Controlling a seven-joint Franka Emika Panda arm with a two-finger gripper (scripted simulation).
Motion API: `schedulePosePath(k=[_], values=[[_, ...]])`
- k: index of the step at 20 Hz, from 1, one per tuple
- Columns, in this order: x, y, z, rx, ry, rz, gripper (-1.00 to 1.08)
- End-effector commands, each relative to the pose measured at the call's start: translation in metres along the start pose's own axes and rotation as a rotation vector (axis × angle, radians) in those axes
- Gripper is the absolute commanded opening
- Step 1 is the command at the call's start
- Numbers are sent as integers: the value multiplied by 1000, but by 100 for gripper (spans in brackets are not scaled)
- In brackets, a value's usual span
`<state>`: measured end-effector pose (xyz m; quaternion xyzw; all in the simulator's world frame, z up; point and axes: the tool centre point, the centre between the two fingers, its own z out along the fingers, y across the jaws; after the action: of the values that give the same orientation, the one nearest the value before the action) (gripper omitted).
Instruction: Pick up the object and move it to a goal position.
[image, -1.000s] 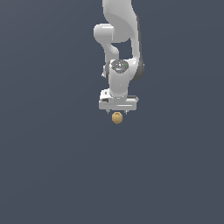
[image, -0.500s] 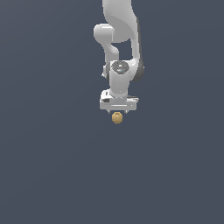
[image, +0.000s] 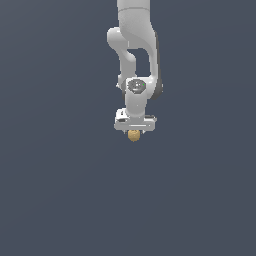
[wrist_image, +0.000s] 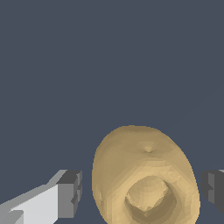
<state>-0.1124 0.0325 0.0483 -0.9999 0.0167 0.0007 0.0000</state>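
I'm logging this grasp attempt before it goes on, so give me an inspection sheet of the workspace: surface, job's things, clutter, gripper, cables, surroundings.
Surface: plain dark grey-blue ground, no marks seen.
Job's things: tan egg-shaped object, with a dimple at the end facing the wrist camera, lying between the fingers; in the exterior view it shows just under the gripper.
Clutter: nothing seen.
Gripper: gripper open over the object; a gap shows between each finger and the object.
Cables: nothing seen.
Surroundings: white arm reaching down from above; no goal marker seen.
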Motion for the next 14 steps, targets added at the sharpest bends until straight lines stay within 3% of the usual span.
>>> schedulePosePath(k=[1, 4, 5, 14], values=[[0, 0, 6, 0, 1, 0, 100], [0, 0, 9, 0, 1, 0, 100], [0, 0, 9, 0, 1, 0, -100], [0, 0, 9, 0, 1, 0, -100]])
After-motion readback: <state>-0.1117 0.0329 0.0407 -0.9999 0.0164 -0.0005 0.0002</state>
